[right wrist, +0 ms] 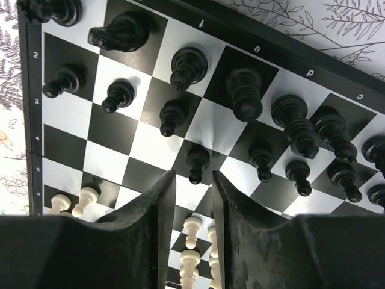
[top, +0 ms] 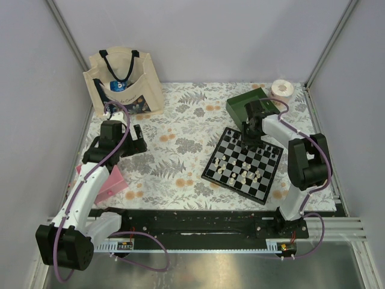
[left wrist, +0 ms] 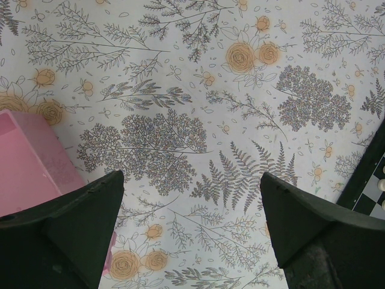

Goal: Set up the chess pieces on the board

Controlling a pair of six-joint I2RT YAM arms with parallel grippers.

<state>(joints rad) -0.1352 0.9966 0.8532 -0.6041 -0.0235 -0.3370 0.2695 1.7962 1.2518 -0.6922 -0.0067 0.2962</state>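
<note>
Floral-cloth table [top: 180, 129], grey walls. Left gripper [left wrist: 192, 180] spread wide, empty, by the left edge. Board [top: 233, 186] right of centre, chess pieces [top: 243, 174] on it. Right gripper [right wrist: 192, 176] above its far side, fingers narrowly parted, holding nothing. Tote bag [top: 123, 84] in the far-left corner.

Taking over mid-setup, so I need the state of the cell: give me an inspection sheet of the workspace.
Surface: floral tablecloth, flat, no spills seen.
Job's things: board lies angled, right of centre. black pieces and white pieces stand on it, not in full rows.
Clutter: tote bag far left. green tray and tape roll far right. pink box near left.
Grippers: left gripper open over bare cloth. right gripper low over the board, jaws narrowly apart, grip unclear.
Cables: purple cables loop along both arms, none on the board.
Surroundings: grey walls, nothing else seen.
</note>
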